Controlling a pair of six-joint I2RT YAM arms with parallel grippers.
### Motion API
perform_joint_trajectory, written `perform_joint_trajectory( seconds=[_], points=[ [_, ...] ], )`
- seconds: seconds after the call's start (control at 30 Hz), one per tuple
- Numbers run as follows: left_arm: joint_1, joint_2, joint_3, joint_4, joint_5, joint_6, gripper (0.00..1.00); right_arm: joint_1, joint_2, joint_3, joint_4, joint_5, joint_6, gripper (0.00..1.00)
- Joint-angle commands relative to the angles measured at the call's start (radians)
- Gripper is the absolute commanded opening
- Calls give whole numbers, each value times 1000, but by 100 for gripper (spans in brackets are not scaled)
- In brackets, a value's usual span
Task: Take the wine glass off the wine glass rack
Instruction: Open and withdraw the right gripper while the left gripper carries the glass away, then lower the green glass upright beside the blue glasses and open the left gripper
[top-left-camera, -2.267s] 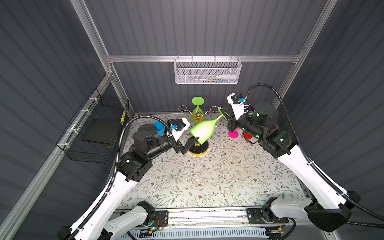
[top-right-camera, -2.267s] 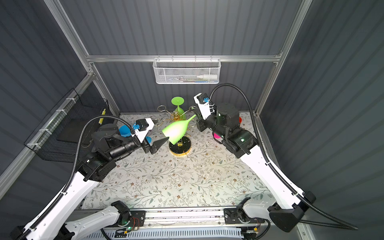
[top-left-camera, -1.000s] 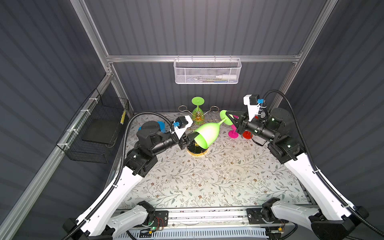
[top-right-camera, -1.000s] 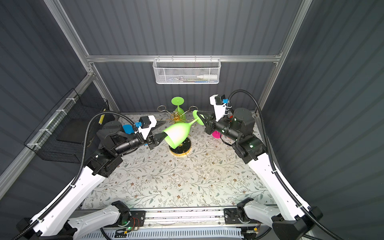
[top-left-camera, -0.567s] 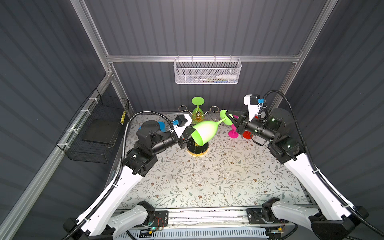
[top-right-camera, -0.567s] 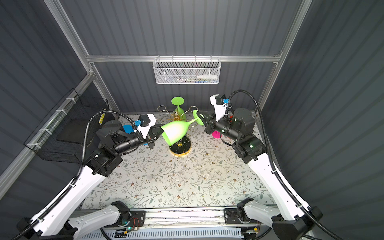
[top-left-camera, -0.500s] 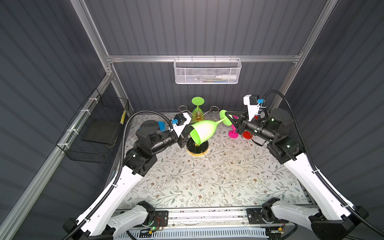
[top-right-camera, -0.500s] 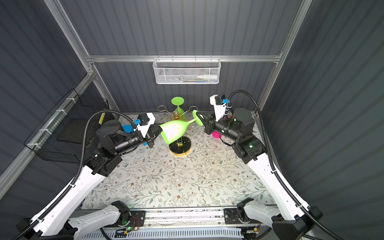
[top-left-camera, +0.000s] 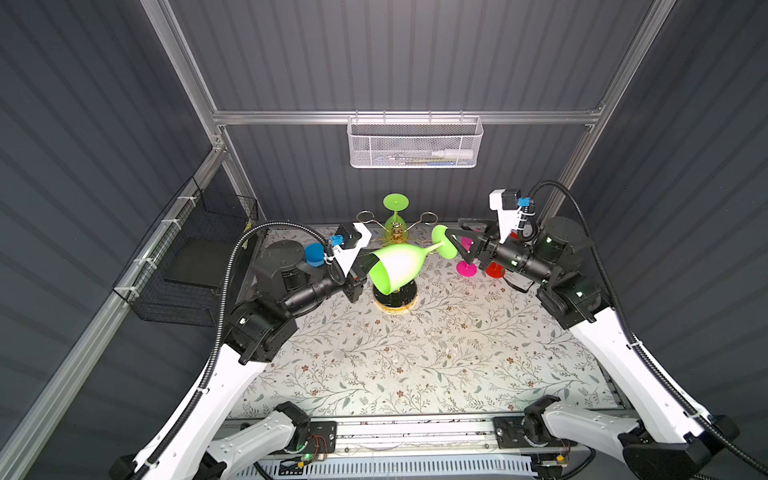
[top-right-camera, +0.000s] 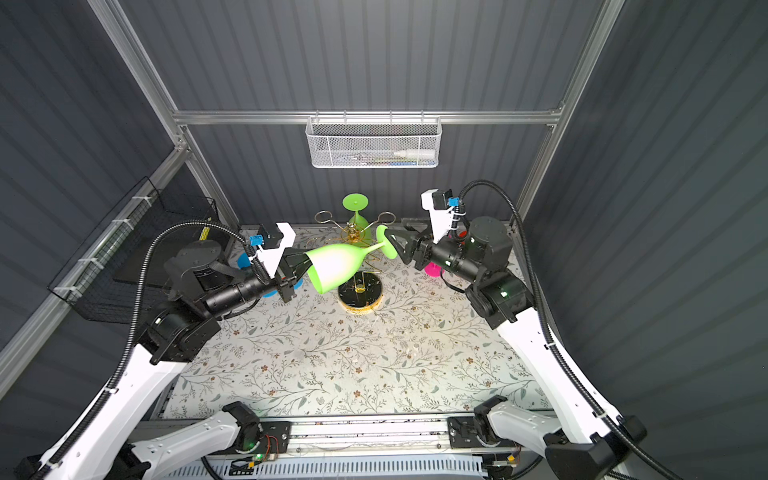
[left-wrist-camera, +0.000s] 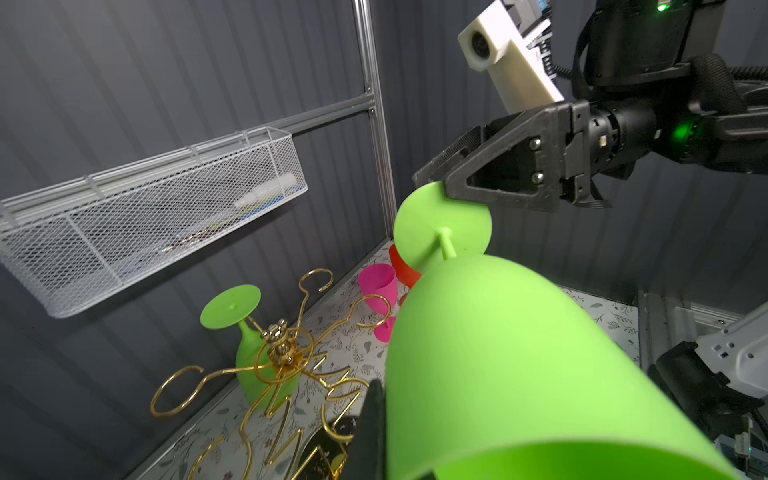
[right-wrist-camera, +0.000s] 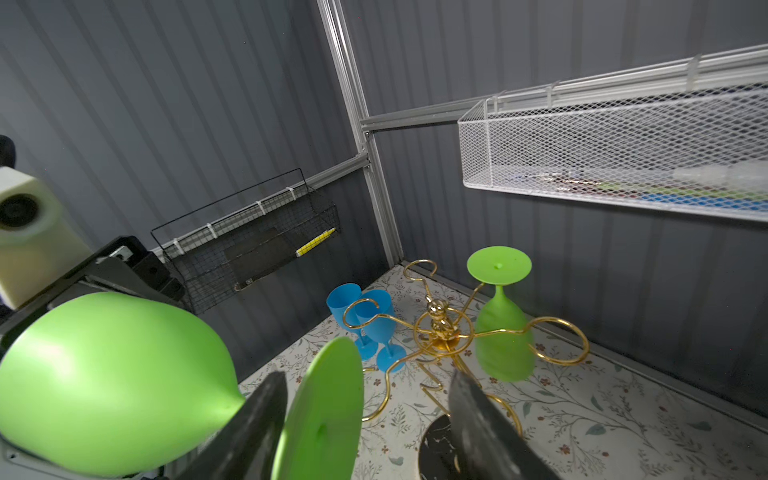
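A green wine glass (top-left-camera: 399, 266) (top-right-camera: 338, 264) lies on its side in the air above the wine glass rack's black base (top-left-camera: 395, 297) (top-right-camera: 360, 293). My left gripper (top-left-camera: 370, 266) (top-right-camera: 305, 266) is shut on the rim of its bowl (left-wrist-camera: 519, 374). My right gripper (top-left-camera: 453, 247) (right-wrist-camera: 365, 374) stands open, with the glass's round foot (right-wrist-camera: 324, 415) between its fingers. A second green wine glass (top-left-camera: 395, 212) (right-wrist-camera: 503, 340) hangs upside down from a gold arm at the back of the rack (left-wrist-camera: 282, 349) (right-wrist-camera: 436, 328).
A pink glass (top-left-camera: 466, 266) and a red one (top-left-camera: 494, 270) stand under the right arm. Two blue glasses (right-wrist-camera: 365, 316) stand behind the left arm. A white mesh basket (top-left-camera: 415, 145) hangs on the back wall, a black wire basket (top-left-camera: 195, 257) on the left wall.
My left gripper has shut on the bowl's rim. My right gripper, shut on the foot until just now, has opened. The glass has moved slightly to the left.
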Motion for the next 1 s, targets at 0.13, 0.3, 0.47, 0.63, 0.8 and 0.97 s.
perform_joint_trajectory(
  seconds=[0.13, 0.3, 0.47, 0.63, 0.8, 0.97],
  points=[
    [5, -133, 148, -407, -296, -124, 0, -67, -50, 12, -25, 74, 9, 80],
    [5, -149, 299, -692, -525, -188, 0, -89, -57, 0, -60, 106, 22, 85],
    [5, -82, 426, -958, -638, -274, 0, -114, -57, -4, -94, 120, 29, 89],
    [5, 26, 425, -1125, -698, -348, 0, -138, -56, -2, -124, 122, 33, 91],
    [5, 140, 360, -1114, -675, -367, 0, -159, -56, -13, -137, 106, 48, 93],
    [68, 273, 329, -1074, -624, -337, 0, -187, -65, -32, -143, 76, 57, 94]
  ],
)
